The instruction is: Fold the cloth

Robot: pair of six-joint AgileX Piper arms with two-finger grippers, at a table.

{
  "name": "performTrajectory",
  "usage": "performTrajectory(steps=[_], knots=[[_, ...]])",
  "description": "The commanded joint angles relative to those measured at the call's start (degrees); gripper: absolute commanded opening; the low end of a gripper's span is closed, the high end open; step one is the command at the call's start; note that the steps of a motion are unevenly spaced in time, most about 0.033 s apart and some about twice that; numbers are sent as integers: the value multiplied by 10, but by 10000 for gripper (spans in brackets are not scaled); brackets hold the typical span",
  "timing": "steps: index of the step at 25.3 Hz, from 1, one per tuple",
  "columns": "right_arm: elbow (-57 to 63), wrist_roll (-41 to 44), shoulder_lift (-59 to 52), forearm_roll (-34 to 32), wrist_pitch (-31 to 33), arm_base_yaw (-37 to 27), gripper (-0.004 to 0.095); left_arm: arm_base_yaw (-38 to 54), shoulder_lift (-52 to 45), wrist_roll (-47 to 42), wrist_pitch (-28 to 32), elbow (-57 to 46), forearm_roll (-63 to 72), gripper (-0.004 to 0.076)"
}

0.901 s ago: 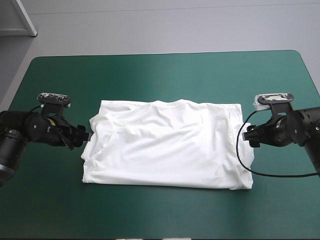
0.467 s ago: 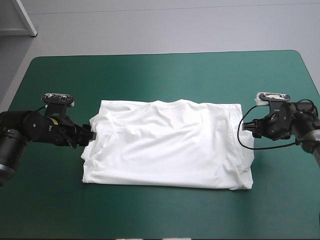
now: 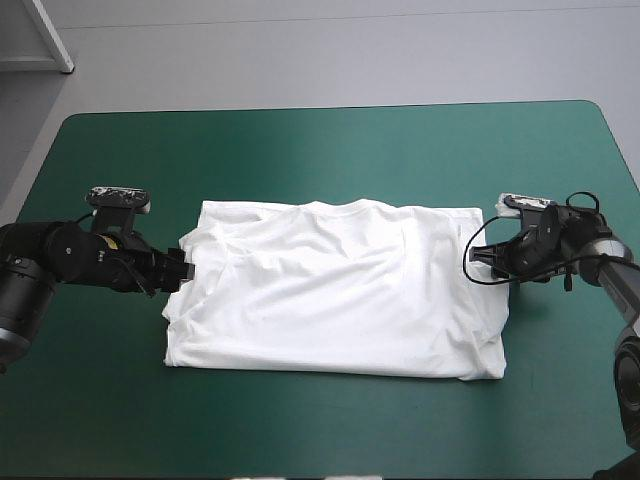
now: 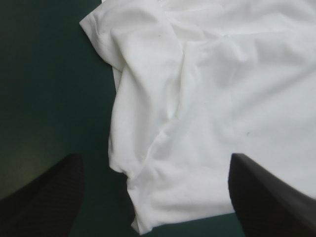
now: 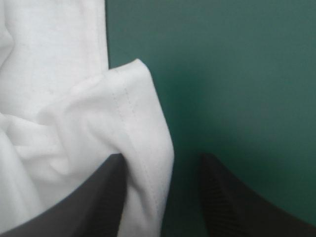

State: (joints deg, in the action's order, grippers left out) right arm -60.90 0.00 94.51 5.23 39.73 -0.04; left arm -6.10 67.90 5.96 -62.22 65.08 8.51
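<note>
**Right arm swings in to the shirt's edge; left one barely creeps**

Since the earlier frames my right gripper (image 3: 481, 255) has turned inward and closed in on the T-shirt (image 3: 335, 290) from its 3 o'clock side, while my left gripper (image 3: 178, 270) has only edged a little nearer at 9 o'clock.

The T-shirt lies folded flat in the middle of the teal-green cover (image 3: 320, 150), its long axis running 9 to 3, straight from one gripper to the other. So the cloth lies at 3 o'clock from my left tool and 9 o'clock from my right, with both tools at its short ends. The right sits slightly toward the 2 o'clock corner.

Both grippers hold nothing. The left stands wide open, and the right is open by a narrower gap.

From above, both look level with the edges, and I cannot judge the bite. The right wrist view shows a stitched hem fold already standing between the fingers, against one of them. The left wrist view shows the sleeve edge lying well below the open fingers. I judge the right is nearer to a pinch.
</note>
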Motion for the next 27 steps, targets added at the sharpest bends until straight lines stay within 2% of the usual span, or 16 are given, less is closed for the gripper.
performTrajectory(steps=[1,4,9,16,20,24,27], knots=[[-13,-8,-16,4,-23,-4,193,0,-10,0,16,18,10,580],[-12,-9,-12,2,-27,-4,-19,0,-10,0,11,18,7,580],[-10,0,-21,-17,-31,-4,-14,0,-10,0,9,18,2,580],[-10,80,-87,-84,-16,-4,-14,0,-10,2,16,18,1,580],[-10,101,-136,-77,0,-3,-14,0,-10,4,26,18,0,580],[-12,59,-167,-45,-2,56,-14,0,-9,4,32,18,0,580],[-14,34,-164,-12,-20,144,-14,0,-9,4,36,18,0,580]])
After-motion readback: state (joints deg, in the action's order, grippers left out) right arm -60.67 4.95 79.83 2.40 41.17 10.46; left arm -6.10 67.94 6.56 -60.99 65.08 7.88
